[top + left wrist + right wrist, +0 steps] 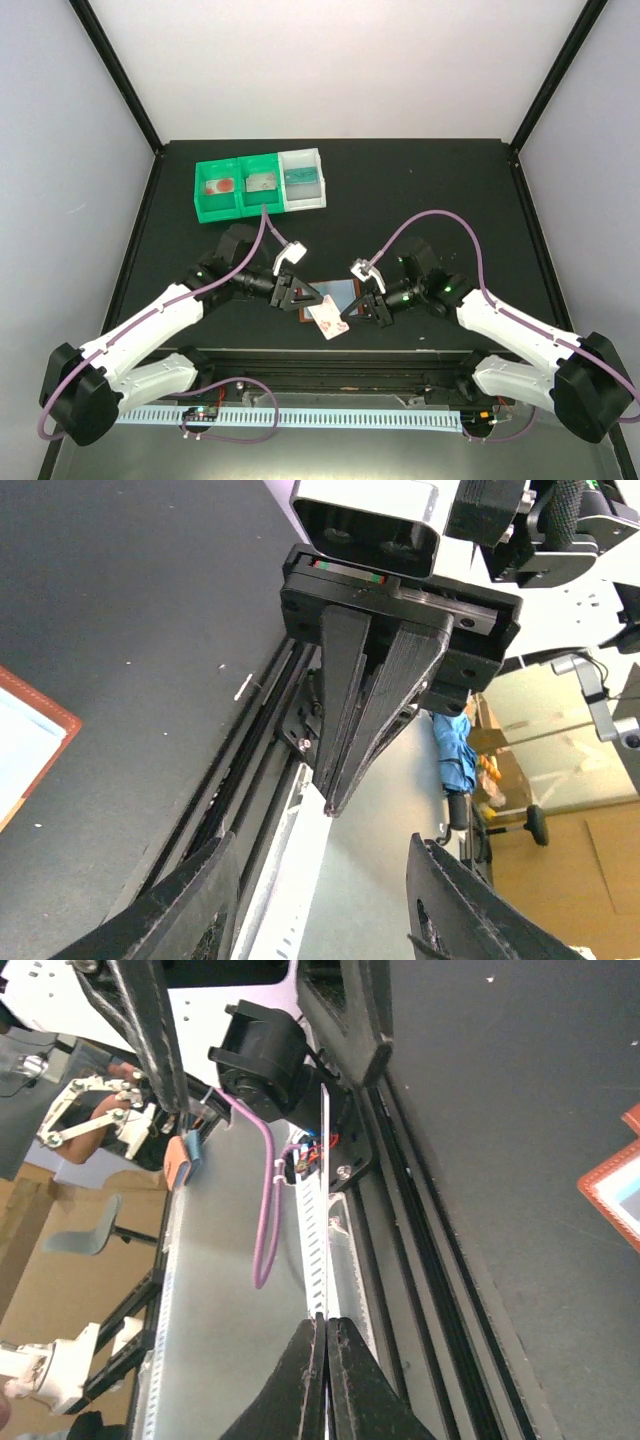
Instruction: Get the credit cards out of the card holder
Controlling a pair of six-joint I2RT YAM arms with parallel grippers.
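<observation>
The brown card holder (338,292) lies open on the black table between the two grippers, pale blue face up. Its corner shows in the left wrist view (30,735) and in the right wrist view (622,1188). My right gripper (352,314) (327,1322) is shut on a pale pink credit card (328,322), held on edge just in front of the holder. Its own camera shows only a thin pale line between the fingers. My left gripper (303,299) (320,842) hovers open and empty to the left of the holder, facing the shut right gripper (335,802).
Two green bins (235,190) and a white bin (302,178) stand at the back left with small items inside. A black rail (330,358) and a white slotted duct (300,415) run along the near edge. Purple cables loop off both arms.
</observation>
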